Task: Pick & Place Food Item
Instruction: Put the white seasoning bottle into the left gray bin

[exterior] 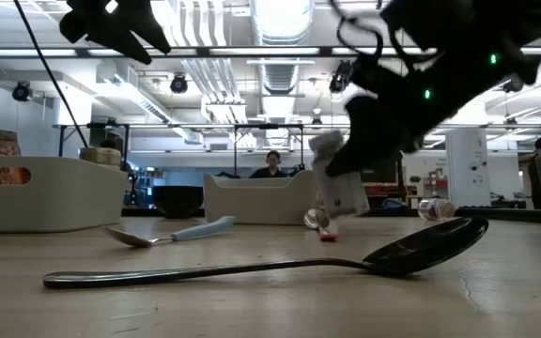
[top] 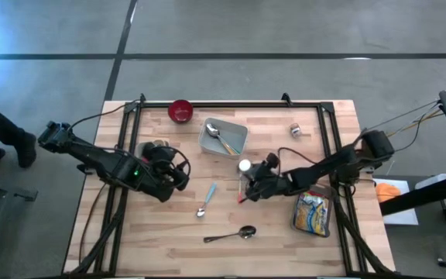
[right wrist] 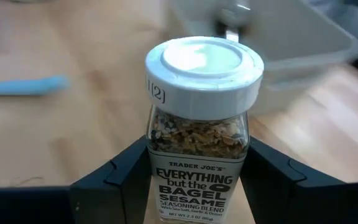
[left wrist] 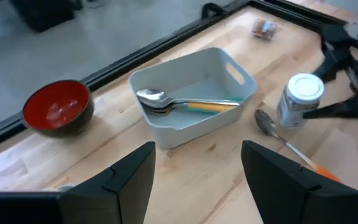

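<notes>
The right gripper [top: 248,184] sat just right of centre in the overhead frame, its two dark fingers [right wrist: 126,174] closed on either side of a seasoning jar [right wrist: 197,124]. In the right wrist view the jar filled the middle of the frame, upright, its white lid above the fingers, which pressed the glass body at label height. In the table-level view the jar [exterior: 338,188] hung right of centre, tilted, apparently lifted off the wood, though its base was too blurred to be sure.

Doing this step well probably meant keeping the squeeze steady on the smooth glass, levelling the jar, and carrying it high enough to clear the red-handled spoon [left wrist: 291,149] lying just beside it. The task names no destination; the grey bin [top: 223,138], above and left of the jar in the overhead frame, was the nearest container and already held spoons [left wrist: 185,104], so a clear patch of its floor would need choosing.

Further out, a blue-handled spoon [top: 206,200] lay lower left of the jar and a dark spoon [top: 231,235] near the bottom centre. A red bowl [top: 180,111] stood at upper centre, and a snack bag [top: 313,213] lay at lower right.

The left gripper [top: 178,174] waited at centre left, its fingers [left wrist: 132,180] spread apart and holding nothing.
</notes>
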